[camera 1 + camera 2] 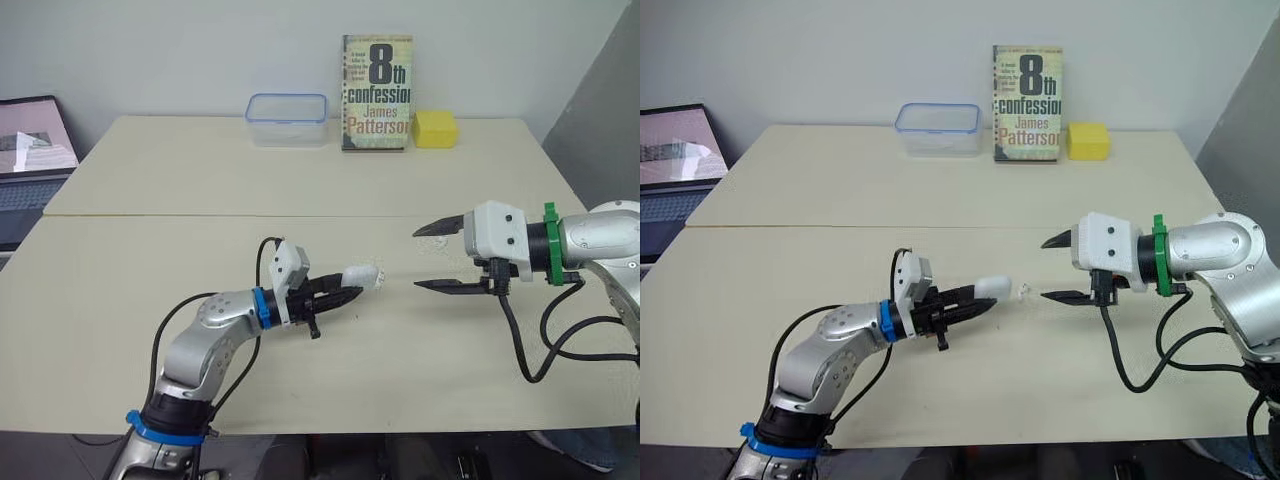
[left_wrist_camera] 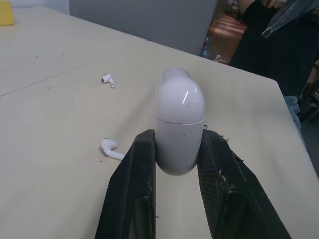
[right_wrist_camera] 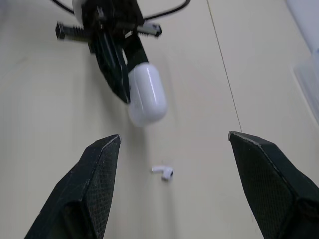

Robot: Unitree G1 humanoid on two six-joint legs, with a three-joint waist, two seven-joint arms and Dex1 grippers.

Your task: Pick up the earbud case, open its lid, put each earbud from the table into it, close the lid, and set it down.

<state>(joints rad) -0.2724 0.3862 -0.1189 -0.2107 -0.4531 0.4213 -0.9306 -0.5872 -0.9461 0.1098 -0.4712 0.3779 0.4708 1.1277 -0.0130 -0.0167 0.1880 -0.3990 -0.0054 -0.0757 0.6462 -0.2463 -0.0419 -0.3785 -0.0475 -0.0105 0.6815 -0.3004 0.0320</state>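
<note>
Likely slip: the smooth case (image 2: 180, 124) is pinched only by its lower half, so prying at the closed lid could twist it loose and drop it. The left gripper (image 1: 340, 296) is clamped on it, holding it over the table (image 1: 200, 200). The right gripper (image 1: 418, 259) is spread wide and empty, with the case just ahead of its tips. An earbud (image 3: 163, 172) lies on the table between them, and a second earbud (image 2: 107, 78) lies farther off.

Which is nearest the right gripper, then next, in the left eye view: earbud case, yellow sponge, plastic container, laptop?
From the right gripper:
1. earbud case, in the left gripper
2. yellow sponge, far edge, ahead
3. plastic container, far edge, leftward
4. laptop, farthest left
</note>
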